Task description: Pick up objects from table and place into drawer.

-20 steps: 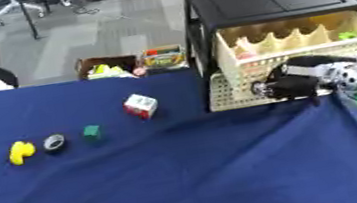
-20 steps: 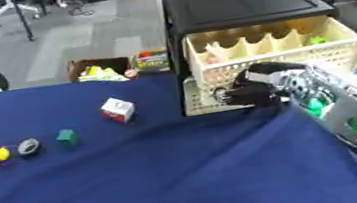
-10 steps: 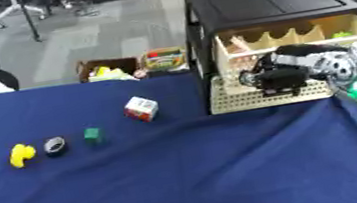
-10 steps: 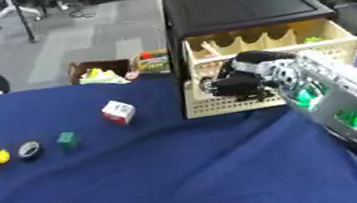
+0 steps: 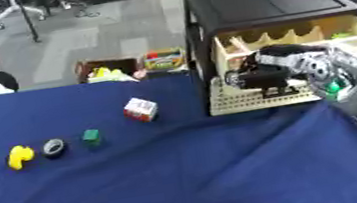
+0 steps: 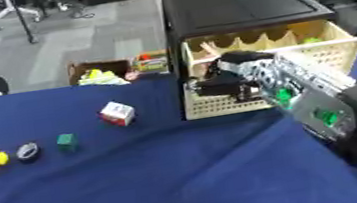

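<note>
the right hand (image 5: 260,77) is hanging at the front of the open drawer (image 5: 343,43), over by the bench's (image 5: 184,173) right side - i can't tell how far its fingers are open or whether they're holding anything. the loose pieces are sitting well off to its left: the red-and-white block (image 5: 141,109) nearest, then the green cube (image 5: 91,135), grey ring (image 5: 54,147) and yellow piece (image 5: 20,157) in a row - but i'm guessing the hand stays at the drawer next and pushes it inward.
</note>
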Available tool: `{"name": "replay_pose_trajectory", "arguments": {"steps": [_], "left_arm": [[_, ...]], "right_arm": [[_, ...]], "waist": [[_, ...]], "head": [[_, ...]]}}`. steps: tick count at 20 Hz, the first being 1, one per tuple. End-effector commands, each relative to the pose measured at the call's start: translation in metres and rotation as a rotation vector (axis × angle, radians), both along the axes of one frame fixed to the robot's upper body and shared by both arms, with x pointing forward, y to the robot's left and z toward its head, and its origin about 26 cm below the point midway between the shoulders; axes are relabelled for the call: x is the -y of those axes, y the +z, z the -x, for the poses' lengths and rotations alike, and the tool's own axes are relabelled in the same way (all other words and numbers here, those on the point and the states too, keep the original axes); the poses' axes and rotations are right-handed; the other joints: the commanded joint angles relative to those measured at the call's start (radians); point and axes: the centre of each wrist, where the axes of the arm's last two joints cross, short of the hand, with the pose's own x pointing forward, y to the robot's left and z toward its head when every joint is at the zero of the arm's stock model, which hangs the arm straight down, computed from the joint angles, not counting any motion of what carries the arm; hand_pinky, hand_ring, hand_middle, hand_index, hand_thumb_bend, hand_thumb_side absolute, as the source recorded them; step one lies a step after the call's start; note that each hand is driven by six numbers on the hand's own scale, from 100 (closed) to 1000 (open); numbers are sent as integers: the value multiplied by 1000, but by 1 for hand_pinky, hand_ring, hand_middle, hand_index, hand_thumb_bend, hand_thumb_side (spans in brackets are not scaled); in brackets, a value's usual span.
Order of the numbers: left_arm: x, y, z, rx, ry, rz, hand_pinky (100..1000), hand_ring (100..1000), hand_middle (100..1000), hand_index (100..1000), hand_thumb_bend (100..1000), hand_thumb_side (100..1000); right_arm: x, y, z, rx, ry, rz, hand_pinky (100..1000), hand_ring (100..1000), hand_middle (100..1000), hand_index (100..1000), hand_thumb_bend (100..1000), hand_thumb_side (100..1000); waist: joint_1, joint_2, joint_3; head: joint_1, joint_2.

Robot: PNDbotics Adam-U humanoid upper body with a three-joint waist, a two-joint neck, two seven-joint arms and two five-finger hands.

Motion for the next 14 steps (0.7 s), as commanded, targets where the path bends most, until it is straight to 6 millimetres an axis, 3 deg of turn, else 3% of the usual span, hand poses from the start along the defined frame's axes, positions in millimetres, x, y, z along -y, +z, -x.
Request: {"name": "replay_pose_trajectory", "arguments": {"steps": [1, 14], "left_arm": [[-1, 8, 2, 27, 0, -15, 502, 530, 523, 848, 222, 844], [0, 5, 3, 24, -1, -8, 502, 512, 522, 848, 222, 847]], "right_arm": [[3, 10, -8, -284, -202, -47, 500, 648, 647, 848, 100, 1000], [2, 19, -18, -166, -251, -63, 495, 643, 643, 849, 100, 1000]], "waist": [[5, -13, 4], [12, -6, 12]], "head": [[-7, -15], [-23, -20]]}}
